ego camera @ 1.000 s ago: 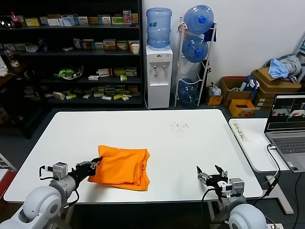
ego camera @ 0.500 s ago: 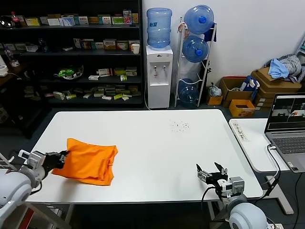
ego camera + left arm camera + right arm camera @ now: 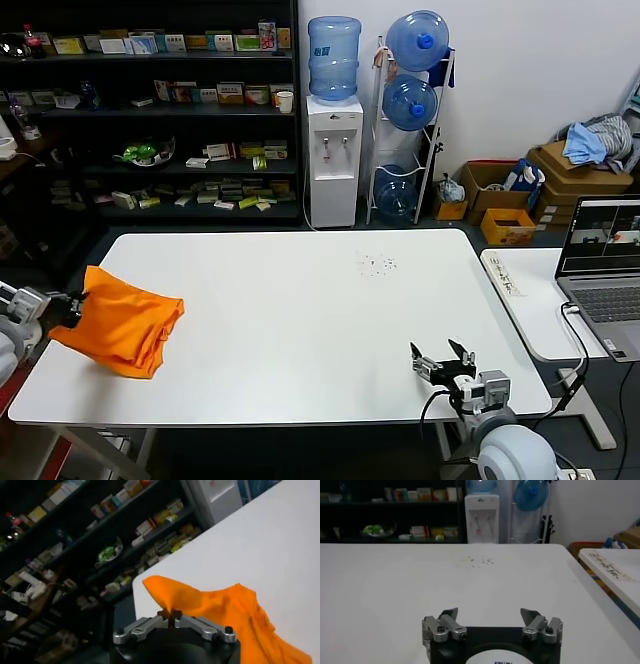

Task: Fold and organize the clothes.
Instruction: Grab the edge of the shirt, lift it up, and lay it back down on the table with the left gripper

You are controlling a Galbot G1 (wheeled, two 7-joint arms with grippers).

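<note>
Head view showed the left gripper (image 3: 72, 303) pinched shut on the folded orange T-shirt (image 3: 122, 320) at the table's (image 3: 320, 310) left edge. Right gripper (image 3: 442, 362) hovered wide open, holding nothing, at the near right edge.

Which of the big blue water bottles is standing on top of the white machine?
The upright bottle sitting on the water dispenser. The other three lie tilted in the wire rack beside it.
</note>
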